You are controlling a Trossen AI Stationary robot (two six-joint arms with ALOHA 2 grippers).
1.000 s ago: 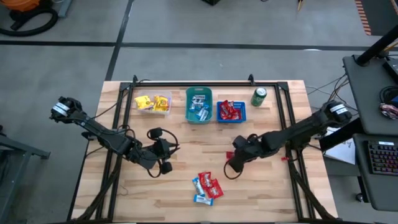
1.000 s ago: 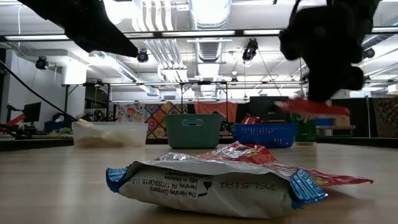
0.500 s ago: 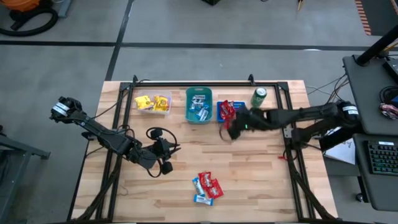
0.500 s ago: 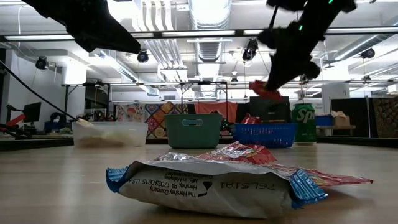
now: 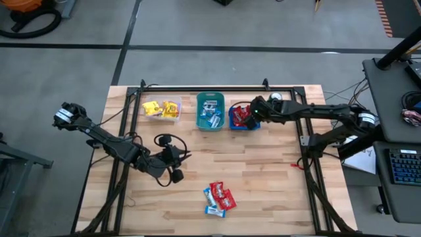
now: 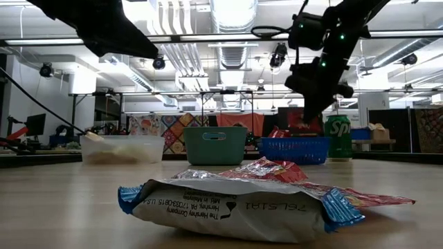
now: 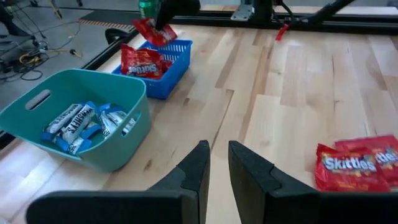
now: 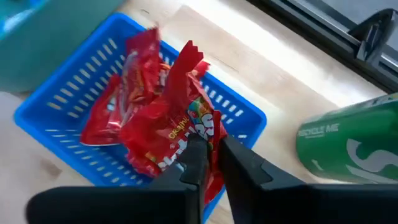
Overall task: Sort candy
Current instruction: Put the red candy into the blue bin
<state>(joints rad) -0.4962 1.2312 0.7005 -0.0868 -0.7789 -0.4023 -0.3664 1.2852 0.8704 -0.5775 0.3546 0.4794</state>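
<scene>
My right gripper point(image 5: 247, 116) point(image 8: 211, 148) is over the blue basket point(image 5: 243, 120) at the table's far edge, shut on a red candy packet point(image 8: 180, 118). More red packets point(image 8: 127, 106) lie in that basket. The teal bin point(image 5: 210, 110) holds blue-and-white candies, and the clear bin point(image 5: 161, 108) holds yellow ones. A small pile of red and blue-white packets point(image 5: 219, 199) point(image 6: 235, 204) lies flat on the near middle of the table. My left gripper point(image 5: 173, 166) point(image 7: 218, 155) waits shut above the table, left of that pile, touching nothing. My right gripper pinches the red packet between its two fingers, near one end of the wrapper point(image 8: 208, 140). It comes from above, pointing down. The packet hangs below the fingers point(image 7: 154, 32), lifted clear of the table and right over the basket. Whether it touches the packets below, I cannot tell.
A green drink can point(image 5: 274, 102) point(image 8: 348, 140) stands just right of the blue basket, close to my right gripper. A black frame rail point(image 5: 204, 87) runs along the far edge behind the bins. Bare wood point(image 5: 276, 171) lies between the bins and the pile.
My right gripper has carried the red packet up from the table's middle toward the far edge. It passed above the basket's right side and is now over the blue basket. The packet stayed in its fingers. The pile has not moved.
</scene>
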